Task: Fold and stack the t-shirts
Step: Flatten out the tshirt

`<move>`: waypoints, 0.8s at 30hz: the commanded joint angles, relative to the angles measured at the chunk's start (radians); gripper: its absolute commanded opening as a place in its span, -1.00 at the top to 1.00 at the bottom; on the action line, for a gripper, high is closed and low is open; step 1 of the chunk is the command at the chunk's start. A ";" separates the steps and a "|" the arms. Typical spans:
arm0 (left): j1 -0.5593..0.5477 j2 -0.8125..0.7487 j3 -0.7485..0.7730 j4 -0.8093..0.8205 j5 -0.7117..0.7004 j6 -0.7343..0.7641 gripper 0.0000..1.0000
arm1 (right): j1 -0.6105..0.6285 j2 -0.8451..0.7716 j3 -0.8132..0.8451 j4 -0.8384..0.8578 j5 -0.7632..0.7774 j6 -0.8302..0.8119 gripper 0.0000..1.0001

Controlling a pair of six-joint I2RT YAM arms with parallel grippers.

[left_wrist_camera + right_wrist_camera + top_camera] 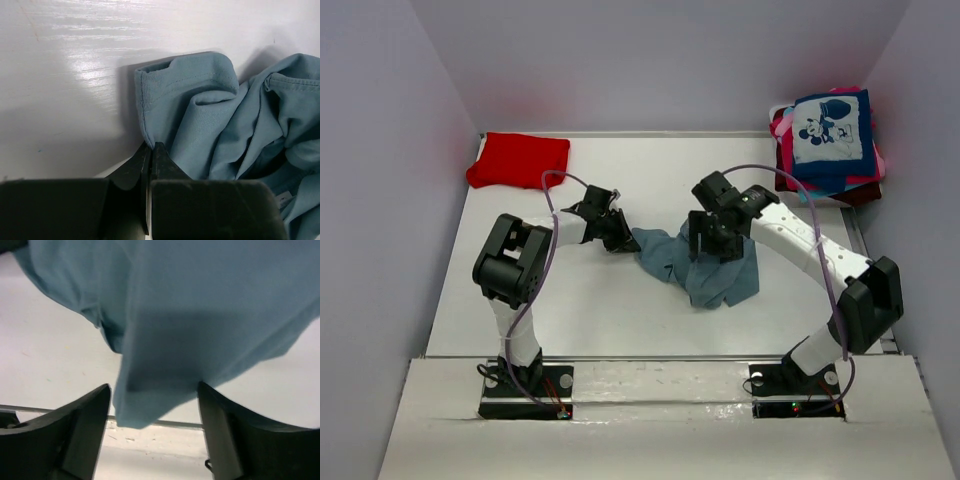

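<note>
Cotton, soft and floppy, so don't expect the grey-blue t-shirt (705, 268) to keep any shape on its own. It's lying in a crumpled heap mid-table (580, 310), right between the two arms.

The left gripper (151, 146) has its fingers pressed together on the shirt, just below a hemmed corner, with only a thin bit of cloth in the pinch. The right gripper (154, 390) has its fingers apart, a fold of the shirt hanging down between them. I can't tell from here whether either finger touches it.

My guess on handling: it's light and it'll sag and bunch wherever it isn't held. It could also slide out of a shallow pinch. Best to take hold at hems, shoulder seams or corners, where the cloth is doubled, and keep the two grips well apart so it can be pulled flat. Grabbing the middle of the heap just lifts a wad.

The red t-shirt (518, 160) sits folded in the far left corner. The stack (830, 135), mouse print on top, is far right.
</note>
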 commanded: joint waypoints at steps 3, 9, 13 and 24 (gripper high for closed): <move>0.011 -0.071 0.032 -0.017 -0.010 0.024 0.89 | 0.006 -0.111 -0.192 -0.029 0.005 0.042 -0.10; 0.020 -0.095 0.062 -0.075 -0.022 0.050 0.89 | 0.006 -0.103 -0.228 0.015 -0.023 0.053 0.07; 0.029 -0.109 0.067 -0.092 -0.025 0.058 0.89 | 0.006 -0.072 -0.196 0.029 -0.026 0.049 0.21; 0.115 -0.302 0.121 -0.237 -0.145 0.144 0.89 | 0.006 -0.048 -0.019 -0.037 0.085 0.034 0.86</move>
